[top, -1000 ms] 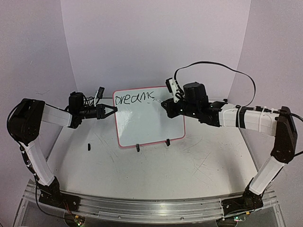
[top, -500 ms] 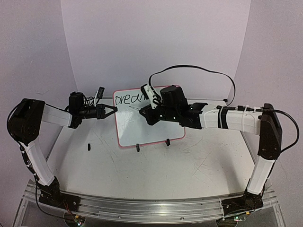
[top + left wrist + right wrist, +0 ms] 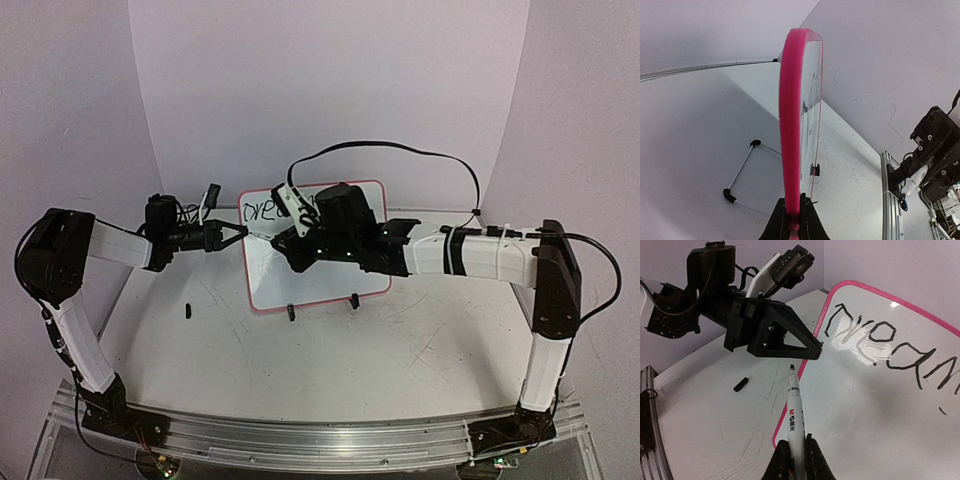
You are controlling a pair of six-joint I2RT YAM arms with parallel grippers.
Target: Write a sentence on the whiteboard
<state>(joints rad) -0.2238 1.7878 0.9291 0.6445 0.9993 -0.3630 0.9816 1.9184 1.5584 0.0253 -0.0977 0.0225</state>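
Observation:
The whiteboard (image 3: 312,285), white with a red-pink frame, stands tilted at the back middle of the table. My left gripper (image 3: 238,234) is shut on its left edge, seen edge-on in the left wrist view (image 3: 791,125) between the jaws (image 3: 795,220). The sentence's first word, "dreams" (image 3: 890,347), is in black along the top; my right arm hides most of it in the top view. My right gripper (image 3: 288,244) is shut on a white marker (image 3: 795,415). The marker's tip sits by the board's left edge, below the word. I cannot tell if it touches.
A black marker cap (image 3: 187,309) lies on the table left of the board. Two black clip feet (image 3: 291,313) (image 3: 354,300) hold the board's lower edge. A thin white wire stand with black corners (image 3: 740,172) lies on the table behind the board. Walls close in behind and on both sides.
My right arm has swept left across the board with the marker, from the end of the word to the left edge below it. The left arm and board have not moved.

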